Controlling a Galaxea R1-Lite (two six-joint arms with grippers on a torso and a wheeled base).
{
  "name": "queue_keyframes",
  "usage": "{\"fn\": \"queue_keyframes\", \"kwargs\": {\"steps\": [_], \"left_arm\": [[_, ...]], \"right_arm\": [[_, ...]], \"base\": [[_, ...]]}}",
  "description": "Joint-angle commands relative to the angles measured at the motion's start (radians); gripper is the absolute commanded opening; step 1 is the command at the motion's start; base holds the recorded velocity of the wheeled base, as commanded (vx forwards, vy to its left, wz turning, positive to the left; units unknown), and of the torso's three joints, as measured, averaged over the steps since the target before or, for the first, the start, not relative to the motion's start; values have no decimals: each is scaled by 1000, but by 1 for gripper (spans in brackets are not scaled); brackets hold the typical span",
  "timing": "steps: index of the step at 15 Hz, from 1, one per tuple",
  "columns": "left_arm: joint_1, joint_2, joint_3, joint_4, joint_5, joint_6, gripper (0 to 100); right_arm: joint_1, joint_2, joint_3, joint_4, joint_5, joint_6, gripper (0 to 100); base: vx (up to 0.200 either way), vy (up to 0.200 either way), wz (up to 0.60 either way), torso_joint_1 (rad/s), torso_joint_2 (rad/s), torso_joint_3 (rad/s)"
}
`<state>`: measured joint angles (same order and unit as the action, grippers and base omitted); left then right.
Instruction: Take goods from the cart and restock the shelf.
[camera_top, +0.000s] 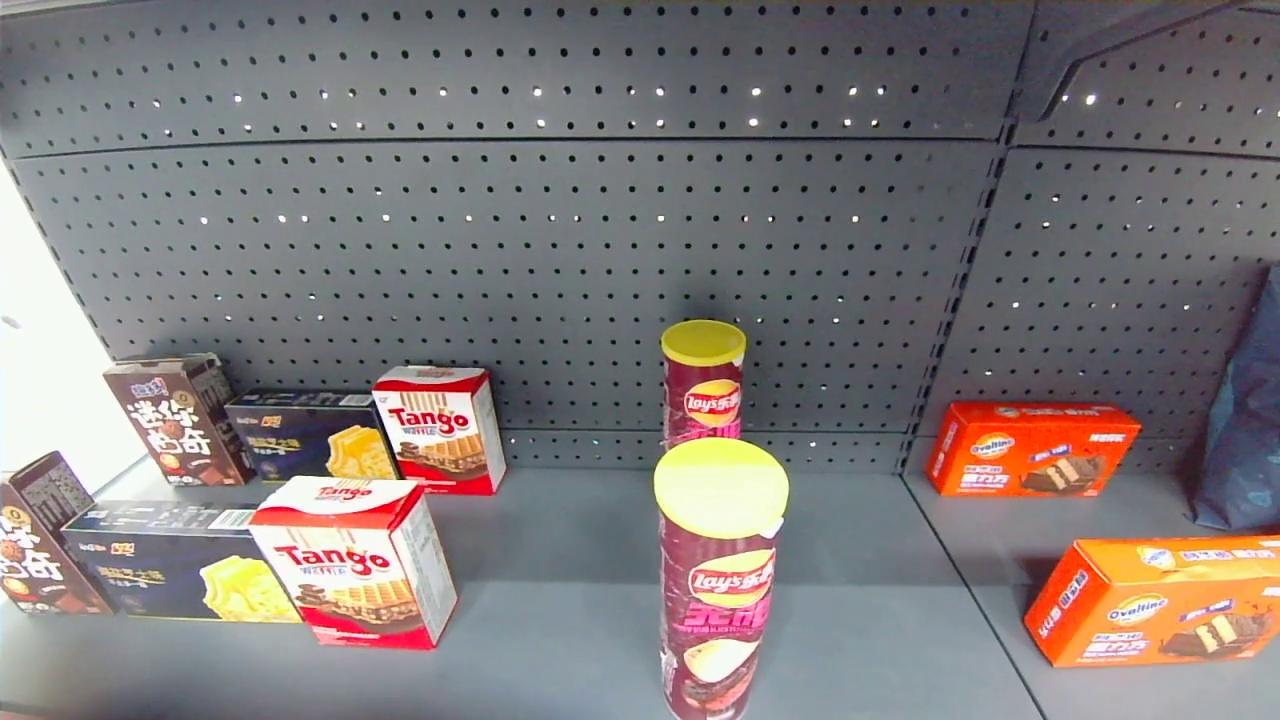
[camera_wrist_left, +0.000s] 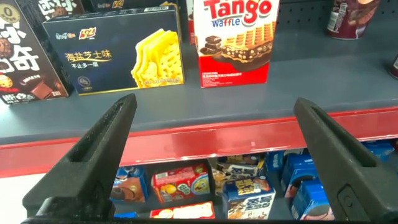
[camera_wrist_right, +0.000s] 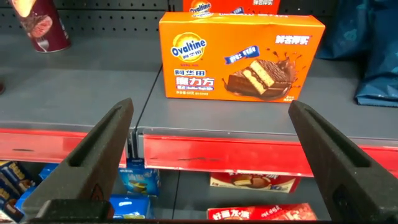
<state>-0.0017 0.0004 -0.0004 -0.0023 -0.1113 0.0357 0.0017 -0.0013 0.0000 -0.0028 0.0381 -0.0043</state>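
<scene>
Grey shelf (camera_top: 560, 540): snack boxes (camera_top: 355, 560) left, 2 chip cans (camera_top: 715, 590) ctr, orange boxes (camera_top: 1150, 600) right.

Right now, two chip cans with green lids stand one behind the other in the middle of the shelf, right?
Not quite. In the head view the front chip can and the rear chip can do stand one behind the other on the shelf, but their lids are yellow, not green.

Perforated grey back panel (camera_top: 560, 250) rising behind the shelf (camera_top: 600, 590); crumpled blue bag (camera_top: 1240, 430) leaning against it at the right end; assorted packets (camera_wrist_left: 180, 183) on the tier below.
</scene>
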Motion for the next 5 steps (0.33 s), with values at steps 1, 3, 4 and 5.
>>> {"fn": "queue_keyframes", "kwargs": {"steps": [1, 3, 4, 5], "left_arm": [[0, 0, 0, -1, 1, 0, 100], [0, 0, -1, -1, 1, 0, 100], [0, 0, 0, -1, 1, 0, 100], [0, 0, 0, -1, 1, 0, 100]], "right_arm": [[0, 1, 0, 0, 0, 0, 100], [0, 1, 0, -2, 0, 0, 100], [0, 1, 0, 0, 0, 0, 100], [0, 1, 0, 0, 0, 0, 100]], "base": [[0, 0, 0, 0, 0, 0], [0, 0, 0, 0, 0, 0], [0, 0, 0, 0, 0, 0], [0, 0, 0, 0, 0, 0]]}}
